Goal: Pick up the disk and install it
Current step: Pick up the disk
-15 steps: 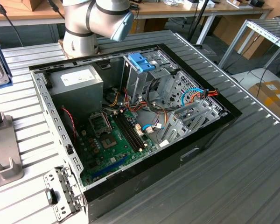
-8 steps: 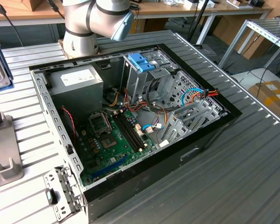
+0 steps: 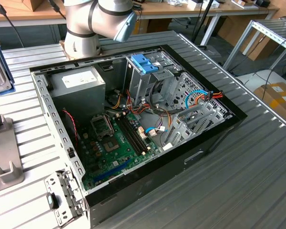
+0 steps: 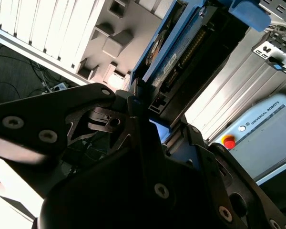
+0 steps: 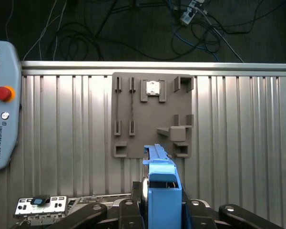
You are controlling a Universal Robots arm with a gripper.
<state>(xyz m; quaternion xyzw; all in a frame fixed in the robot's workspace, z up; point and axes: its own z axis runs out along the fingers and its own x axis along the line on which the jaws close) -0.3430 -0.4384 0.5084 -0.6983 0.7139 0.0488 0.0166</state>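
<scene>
The disk (image 5: pixel 161 183) stands on edge between my gripper's (image 5: pixel 163 212) black fingers (image 5: pixel 128 212), its blue end tab and rails facing the first wrist camera. It hangs above the ribbed metal table near the front of a grey fixture plate (image 5: pixel 133 114). In the second wrist view the disk (image 4: pixel 181 52) reaches away from the gripper (image 4: pixel 150 112), showing its dark body, one blue rail and the connector end open to view. In the exterior view the arm's base (image 3: pixel 86 28) stands behind the open computer case (image 3: pixel 44 98).
Inside the case are a motherboard (image 3: pixel 114 138), a power supply (image 3: pixel 78 81) and a metal drive cage with a blue latch (image 3: pixel 144 63). A teach pendant (image 5: pixel 2 124) lies beside the fixture plate. A small metal bracket (image 5: pixel 40 207) sits near the gripper. Beyond the table edge, cables lie on the floor.
</scene>
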